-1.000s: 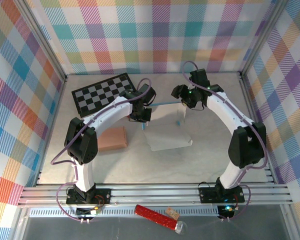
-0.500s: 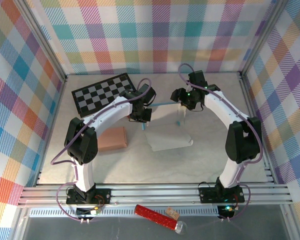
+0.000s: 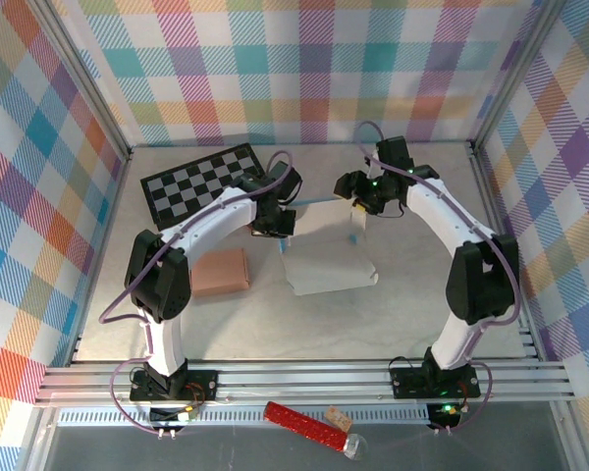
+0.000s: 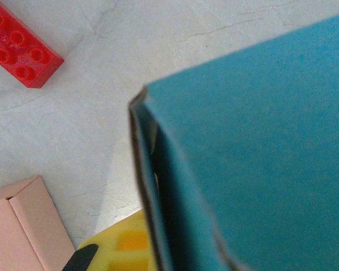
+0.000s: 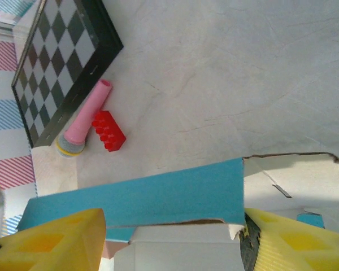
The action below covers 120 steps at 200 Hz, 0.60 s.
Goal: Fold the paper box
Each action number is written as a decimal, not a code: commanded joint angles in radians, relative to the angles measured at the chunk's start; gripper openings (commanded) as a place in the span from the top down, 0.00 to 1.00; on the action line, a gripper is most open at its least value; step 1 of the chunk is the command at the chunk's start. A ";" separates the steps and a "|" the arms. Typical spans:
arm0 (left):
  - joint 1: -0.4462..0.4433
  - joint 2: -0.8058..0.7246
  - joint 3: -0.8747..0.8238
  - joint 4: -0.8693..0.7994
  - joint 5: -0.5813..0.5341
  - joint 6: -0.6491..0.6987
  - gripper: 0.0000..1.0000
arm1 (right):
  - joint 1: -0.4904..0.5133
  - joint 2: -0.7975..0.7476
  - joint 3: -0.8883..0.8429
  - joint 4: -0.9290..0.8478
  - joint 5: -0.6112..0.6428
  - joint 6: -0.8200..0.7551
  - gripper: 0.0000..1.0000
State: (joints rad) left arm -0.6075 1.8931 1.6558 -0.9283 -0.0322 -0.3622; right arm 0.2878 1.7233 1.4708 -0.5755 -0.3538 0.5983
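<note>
Card, thin and light: that's the paper box (image 3: 329, 257), teal outside, white inside, sitting mid-table with its walls half raised. It looks likely to buckle if squeezed mid-panel and to slide if shoved, so creases and flap edges are the places to hold. At its 10 o'clock corner the left gripper (image 3: 278, 224) is pinched fully shut, apparently on the wall's edge. At 1 o'clock the right gripper (image 5: 172, 240) stands partly open, its yellow pads (image 5: 62, 237) straddling the teal flap (image 5: 158, 195) without clamping it. A pink block (image 3: 221, 272) lies at 8 o'clock and a chessboard (image 3: 198, 182) at 10.
</note>
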 commanded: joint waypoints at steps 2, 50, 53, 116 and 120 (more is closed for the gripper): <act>0.039 -0.051 -0.001 0.031 0.073 0.043 1.00 | -0.024 -0.148 0.003 0.003 -0.037 -0.061 0.36; 0.140 -0.047 0.025 0.088 0.280 0.104 1.00 | -0.164 -0.277 -0.049 0.155 -0.146 -0.090 0.39; 0.148 -0.048 0.025 0.098 0.303 0.109 1.00 | -0.177 -0.275 -0.052 0.164 -0.162 -0.091 0.39; 0.257 0.020 0.052 0.221 0.656 0.148 1.00 | -0.369 -0.052 -0.120 0.541 -0.676 0.013 0.49; 0.260 0.027 0.056 0.223 0.665 0.151 1.00 | -0.367 -0.036 -0.113 0.543 -0.697 0.010 0.49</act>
State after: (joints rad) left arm -0.3637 1.8904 1.6623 -0.7536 0.4599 -0.2516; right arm -0.0689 1.6024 1.3567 -0.1848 -0.7952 0.5777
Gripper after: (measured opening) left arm 0.052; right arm 0.514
